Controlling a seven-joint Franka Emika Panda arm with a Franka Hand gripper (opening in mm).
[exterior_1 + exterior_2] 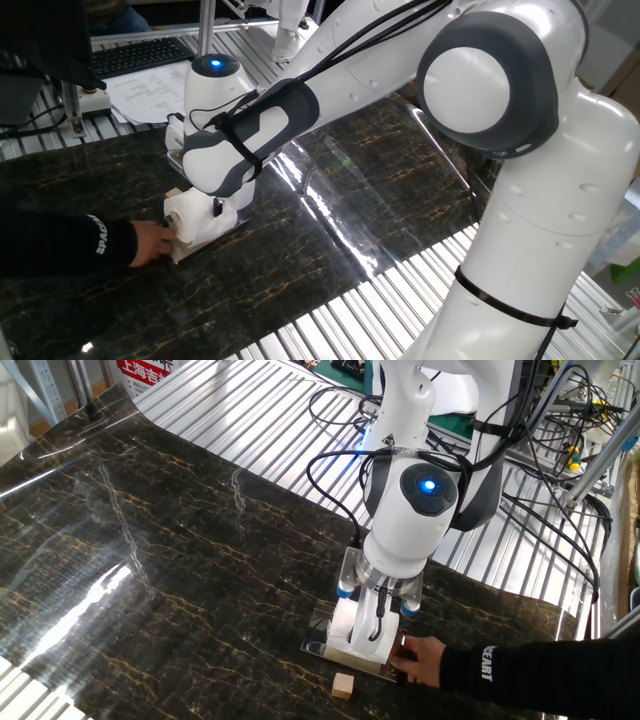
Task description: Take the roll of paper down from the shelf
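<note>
The white roll of paper (192, 220) (352, 632) stands on the shelf (318, 648), a thin silvery sheet lying low over the dark marble table. My gripper (207, 213) (364, 636) reaches down from above, its fingers on either side of the roll and still open. The roll looks slightly squeezed. The fingertips are mostly hidden by the roll. A person's hand (152, 240) (420, 660) touches the shelf's edge right beside the roll.
A small tan wooden cube (344, 685) lies on the table just in front of the shelf. The person's black-sleeved arm (530, 672) reaches in from the side. A keyboard (140, 55) and printed paper sheets (150, 95) lie beyond the table. Cables (540, 450) hang behind the arm.
</note>
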